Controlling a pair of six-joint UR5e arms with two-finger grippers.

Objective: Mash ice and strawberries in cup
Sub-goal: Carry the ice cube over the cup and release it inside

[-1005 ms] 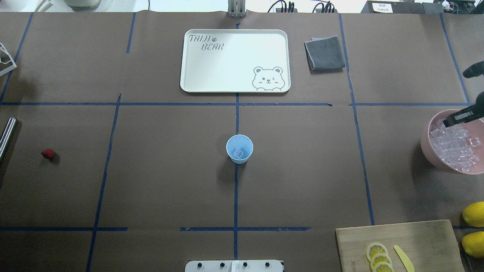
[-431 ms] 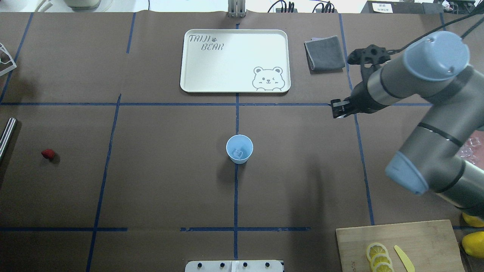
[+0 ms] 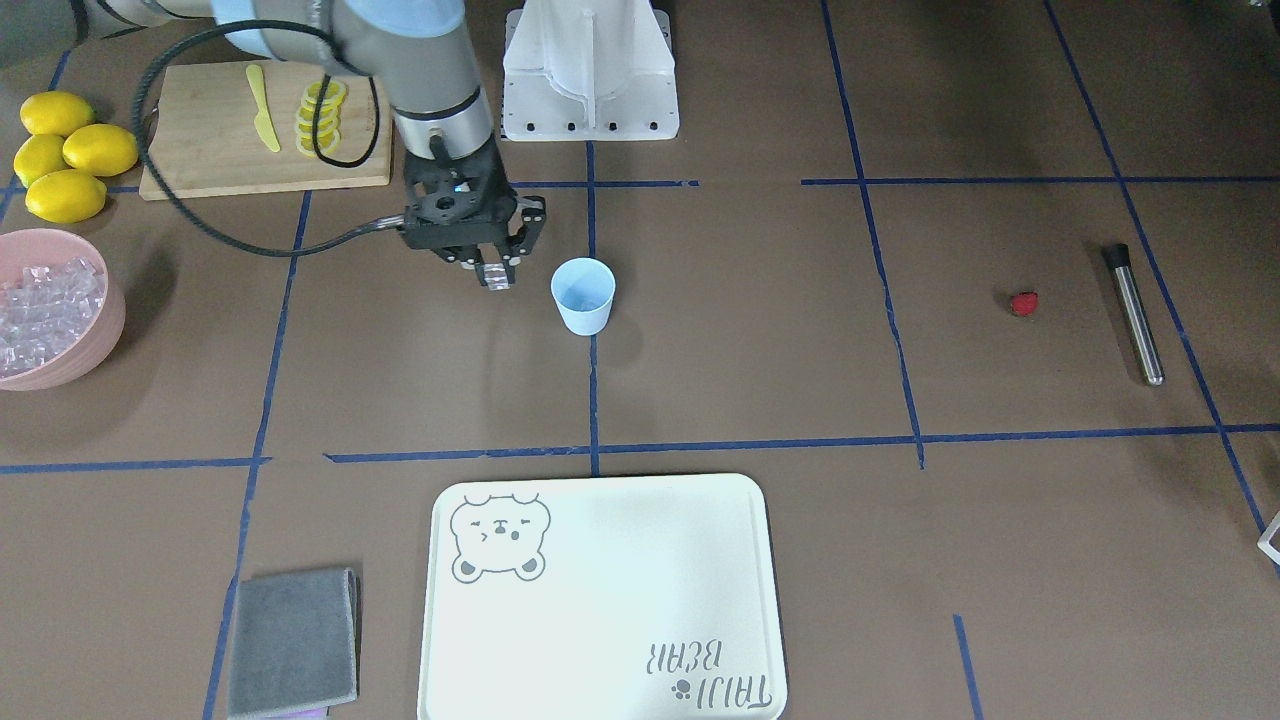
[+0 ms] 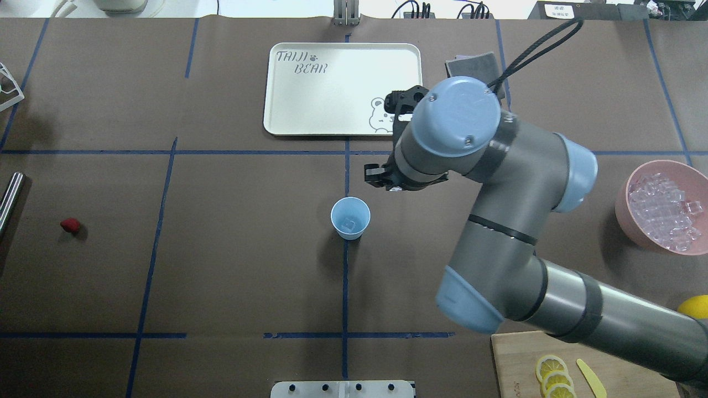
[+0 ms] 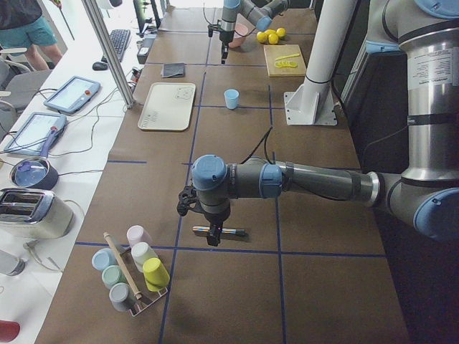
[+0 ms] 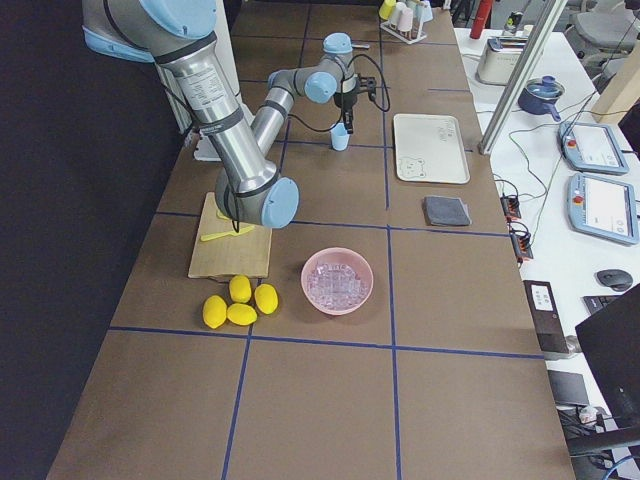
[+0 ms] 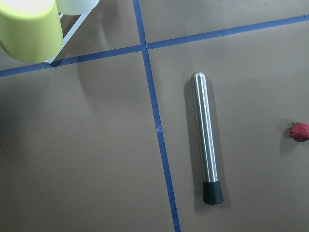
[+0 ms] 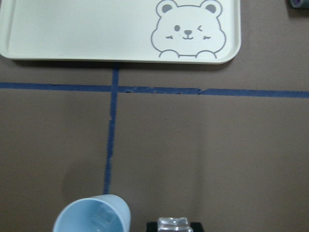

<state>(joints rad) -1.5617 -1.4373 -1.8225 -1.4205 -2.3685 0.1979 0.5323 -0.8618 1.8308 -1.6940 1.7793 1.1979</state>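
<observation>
At the far left of the overhead view, the steel rod (image 4: 10, 199) lay on the worktop with the left tool (image 5: 211, 235) hanging above it. That tool showed only in the distant side view, so I could not tell whether its jaws were wide or closed. Just toward 3 o'clock from the rod sat the strawberry (image 4: 70, 225), alone on the worktop and well apart from the cup (image 4: 350, 218), at the cup's 9 o'clock. The cup stood upright on the centre tape line with a bit of ice (image 4: 348, 225) on its floor.

At about 1 o'clock from the cup, near it but not over it, the right tool (image 3: 497, 272) pointed down. Its jaws were narrow, pinching an ice cube (image 8: 174, 224) between the fingertips. Far off at 3 o'clock, the pink bowl (image 4: 622, 213) held the loose ice (image 4: 661, 213).

The step in hand looked like bringing this cube to the cup. To do it well, the tool would need to slide toward 7 o'clock until the cube sat over the middle of the mouth. It should keep clear of the rim, because the cup looked light enough to tip at a nudge. A short drop seemed wise, with the jaws opening only once the cube was centred and low, so that it would not bounce out. The berry was not yet in the cup, and mashing had not begun.
</observation>
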